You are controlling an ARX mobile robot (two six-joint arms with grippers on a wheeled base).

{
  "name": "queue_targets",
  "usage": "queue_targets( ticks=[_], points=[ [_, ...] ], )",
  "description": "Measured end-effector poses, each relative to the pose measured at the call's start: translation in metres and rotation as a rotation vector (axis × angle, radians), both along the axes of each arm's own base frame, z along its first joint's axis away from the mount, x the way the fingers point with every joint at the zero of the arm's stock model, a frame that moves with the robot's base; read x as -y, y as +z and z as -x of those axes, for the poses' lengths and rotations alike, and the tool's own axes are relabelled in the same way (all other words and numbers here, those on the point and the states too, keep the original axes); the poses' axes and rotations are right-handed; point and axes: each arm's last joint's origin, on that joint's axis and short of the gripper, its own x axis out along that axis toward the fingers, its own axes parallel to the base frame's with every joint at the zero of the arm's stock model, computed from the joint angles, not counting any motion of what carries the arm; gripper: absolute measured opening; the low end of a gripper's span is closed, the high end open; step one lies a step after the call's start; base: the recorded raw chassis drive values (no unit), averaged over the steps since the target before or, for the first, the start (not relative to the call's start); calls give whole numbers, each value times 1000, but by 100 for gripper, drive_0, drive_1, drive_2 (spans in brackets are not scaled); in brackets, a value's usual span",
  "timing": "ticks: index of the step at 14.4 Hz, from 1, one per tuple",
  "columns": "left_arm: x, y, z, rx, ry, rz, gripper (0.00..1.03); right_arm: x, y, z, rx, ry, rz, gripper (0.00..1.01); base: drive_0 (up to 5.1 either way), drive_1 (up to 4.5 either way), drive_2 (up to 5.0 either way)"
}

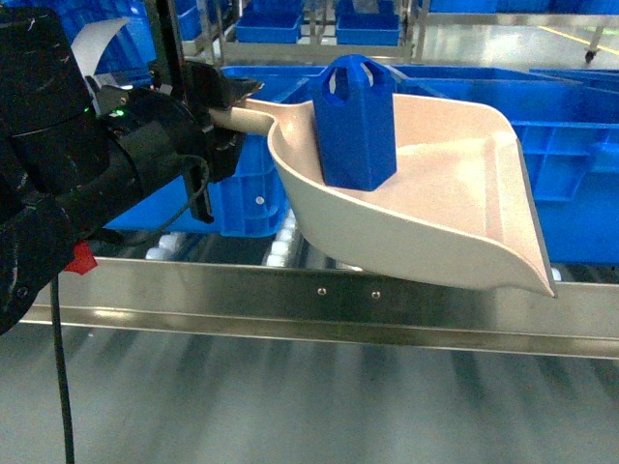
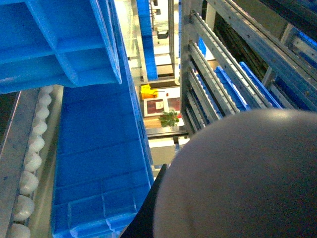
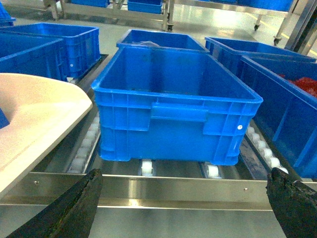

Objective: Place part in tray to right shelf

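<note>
The cream tray (image 1: pixel 435 203) hangs in the air above the shelf's steel front rail (image 1: pixel 338 302), tilted with its lip down to the right. The blue part (image 1: pixel 358 121) stands upright inside it, near the handle end. My left gripper (image 1: pixel 227 104) is shut on the tray's handle. In the left wrist view the tray's blurred underside (image 2: pixel 237 178) fills the lower right, with one dark finger (image 2: pixel 153 210) along its edge. My right gripper (image 3: pixel 184 174) is open with nothing between its fingers, facing the shelf rail (image 3: pixel 173 191); the tray's rim (image 3: pixel 34 114) shows at its left.
Large blue crates (image 1: pixel 561 145) stand on the shelf's white rollers (image 1: pixel 280 246) behind the tray. One crate (image 3: pixel 173 104) sits straight ahead of my right gripper, others beside it, one at the right holding red items (image 3: pixel 302 84). More racks and crates stand farther back.
</note>
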Motion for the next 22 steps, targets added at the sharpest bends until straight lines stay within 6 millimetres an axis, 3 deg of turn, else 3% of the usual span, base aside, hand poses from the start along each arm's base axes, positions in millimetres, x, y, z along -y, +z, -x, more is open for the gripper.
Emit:
queue_targets(
  ticks=[18, 19, 20, 22],
  points=[
    [0, -1, 0, -9, 9, -5, 12, 0, 0, 0, 0, 0, 0, 98, 0, 0, 0],
    [5, 2, 2, -156, 194, -84, 12, 0, 0, 0, 0, 0, 0, 98, 0, 0, 0],
    [4, 7, 4, -187, 304, -128, 12, 0, 0, 0, 0, 0, 0, 98, 0, 0, 0],
    [5, 17, 5, -152, 373, -133, 12, 0, 0, 0, 0, 0, 0, 98, 0, 0, 0]
  ],
)
